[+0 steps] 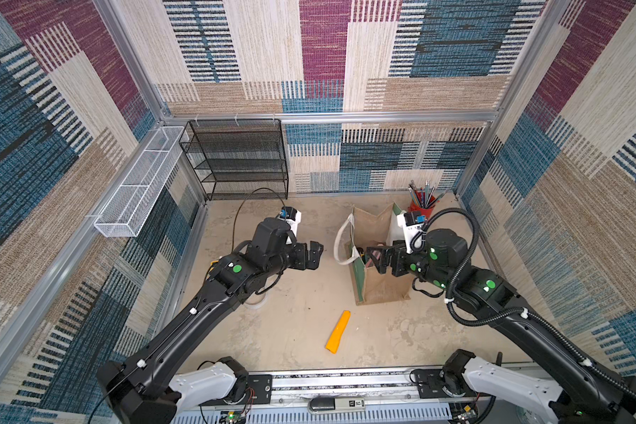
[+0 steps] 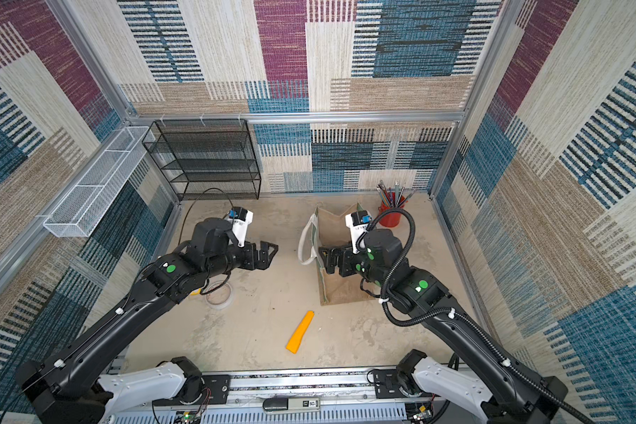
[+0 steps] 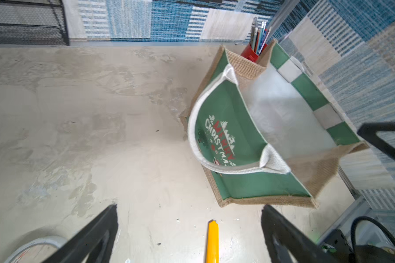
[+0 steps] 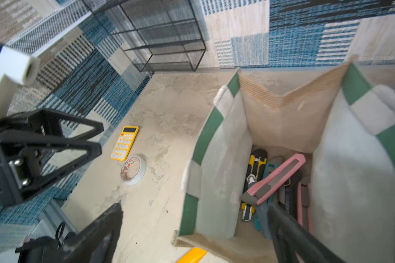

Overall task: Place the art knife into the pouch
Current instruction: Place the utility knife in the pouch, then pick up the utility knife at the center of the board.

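Jute pouch [image 1: 379, 282] stands open on the table, several utility knives [image 4: 276, 180] inside; right gripper [image 1: 373, 258] hovers over its mouth, jaws spread wide and empty; left gripper [image 1: 314, 253] likewise wide open, holding nothing; yellow art knife [image 1: 338, 331] lies on the tabletop [image 1: 291, 330] near the pouch

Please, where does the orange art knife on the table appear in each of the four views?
Top views: on the table near the front edge, art knife.
Left wrist: one end at the bottom edge.
Right wrist: a corner at the bottom edge.
Shared landmark: the pouch.
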